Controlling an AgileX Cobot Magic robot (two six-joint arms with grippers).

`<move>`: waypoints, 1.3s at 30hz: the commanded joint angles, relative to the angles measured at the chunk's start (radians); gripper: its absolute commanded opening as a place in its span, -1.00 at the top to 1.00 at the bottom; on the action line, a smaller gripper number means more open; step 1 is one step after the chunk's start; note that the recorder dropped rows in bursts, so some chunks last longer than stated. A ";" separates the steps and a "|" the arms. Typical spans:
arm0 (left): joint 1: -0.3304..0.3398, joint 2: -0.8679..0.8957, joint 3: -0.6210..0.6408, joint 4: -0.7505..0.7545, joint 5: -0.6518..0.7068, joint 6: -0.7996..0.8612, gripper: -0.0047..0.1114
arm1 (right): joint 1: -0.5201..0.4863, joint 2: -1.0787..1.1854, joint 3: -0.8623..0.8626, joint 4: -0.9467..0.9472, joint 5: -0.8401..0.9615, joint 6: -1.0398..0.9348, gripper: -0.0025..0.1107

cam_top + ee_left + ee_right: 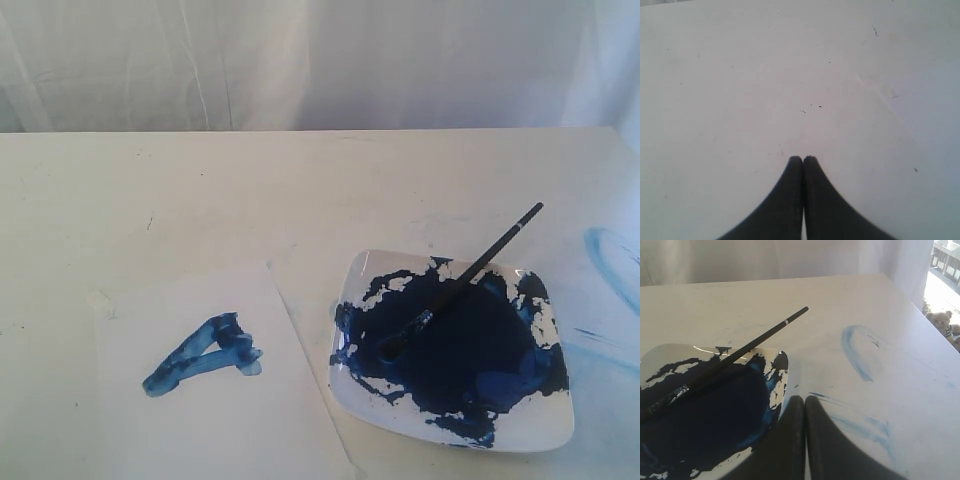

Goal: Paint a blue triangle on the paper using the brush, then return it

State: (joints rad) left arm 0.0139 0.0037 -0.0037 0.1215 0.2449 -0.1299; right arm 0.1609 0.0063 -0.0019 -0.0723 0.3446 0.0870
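On the off-white tabletop [300, 190], toward the front left of the exterior view, a plain white rectangular sheet of paper [255, 425] is laid flat, its near edge cut by the frame. A small rough blue triangle [190, 362] of thick dark and mid-blue strokes, A-like, is painted around the middle of the sheet's visible part. Just beside the paper on the right, a white square glossy plate [545, 432] with rounded corners is set. Most of its floor is covered by a dark navy paint pool [460, 355] with white gaps. The long thin black-handled paintbrush [472, 268] is rested in the plate: bristle end in the pool, handle laid across the far rim and pointed away to the right. It is held by neither claw.

Surface: matt, marked by scattered dark specks and faint scuffs. A pale light-blue curved smear [610, 262] is noted on the tabletop right of the plate, with thinner blue streaks nearby. Backdrop: white draped cloth [300, 60] hung behind the far edge. Beyond the tabletop's right side, bright daylight and a small tan plush bear [941, 320] are seen in the right wrist view.

The left gripper [803, 158] is seen with black fingers pressed together, nothing between them, over bare tabletop. The right gripper [805, 399] is likewise pressed together and empty, just beside the plate's rim.
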 commanded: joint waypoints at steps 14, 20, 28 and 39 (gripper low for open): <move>-0.004 -0.004 0.004 -0.009 0.009 -0.054 0.92 | 0.005 -0.006 0.002 -0.009 -0.008 0.001 0.96; -0.004 -0.004 0.004 -0.009 0.009 -0.054 0.92 | 0.005 -0.006 0.002 -0.009 -0.008 0.001 0.96; 0.000 -0.004 0.004 -0.009 0.009 -0.054 0.92 | 0.005 -0.006 0.002 -0.006 -0.008 0.001 0.96; 0.032 -0.004 0.004 -0.009 0.009 -0.054 0.92 | 0.005 -0.006 0.002 -0.006 -0.008 0.001 0.96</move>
State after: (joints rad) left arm 0.0440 0.0037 -0.0037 0.1215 0.2467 -0.1736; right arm 0.1609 0.0063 -0.0019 -0.0723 0.3436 0.0870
